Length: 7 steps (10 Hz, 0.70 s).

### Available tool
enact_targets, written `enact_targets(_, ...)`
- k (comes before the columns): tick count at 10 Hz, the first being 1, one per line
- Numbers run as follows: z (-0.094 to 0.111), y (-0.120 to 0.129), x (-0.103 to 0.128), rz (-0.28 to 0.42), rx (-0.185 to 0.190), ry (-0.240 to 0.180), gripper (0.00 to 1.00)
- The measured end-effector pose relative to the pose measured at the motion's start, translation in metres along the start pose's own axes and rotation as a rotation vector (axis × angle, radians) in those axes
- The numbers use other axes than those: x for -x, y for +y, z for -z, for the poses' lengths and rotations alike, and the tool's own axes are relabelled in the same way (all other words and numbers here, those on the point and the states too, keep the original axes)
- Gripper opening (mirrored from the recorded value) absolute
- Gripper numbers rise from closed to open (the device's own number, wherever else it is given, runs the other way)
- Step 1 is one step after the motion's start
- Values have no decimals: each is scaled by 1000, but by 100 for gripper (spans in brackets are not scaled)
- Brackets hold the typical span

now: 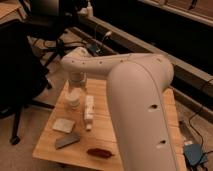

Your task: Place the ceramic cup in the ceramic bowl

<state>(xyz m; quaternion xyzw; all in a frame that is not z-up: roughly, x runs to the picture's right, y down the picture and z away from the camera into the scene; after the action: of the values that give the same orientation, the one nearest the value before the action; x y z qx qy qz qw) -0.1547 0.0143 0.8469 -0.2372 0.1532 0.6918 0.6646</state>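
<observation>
The ceramic cup (73,101) is a small white round cup standing on the wooden table (52,142) near its far left side. My gripper (74,89) points down right over the cup, at or just above its rim. The wrist hides the contact, so I cannot tell whether the gripper holds the cup. My large white arm (135,100) crosses the right half of the view. The ceramic bowl is hidden behind the arm.
A slim white bottle (89,110) lies just right of the cup. A pale flat pad (64,124) and a grey flat piece (66,141) lie in front of the cup. A dark red elongated object (100,152) lies near the front edge. A black office chair (20,65) stands left.
</observation>
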Motion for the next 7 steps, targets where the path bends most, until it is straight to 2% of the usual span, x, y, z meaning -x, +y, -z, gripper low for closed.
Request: enact_targets(7, -32, 6, 5, 3, 31, 55, 65)
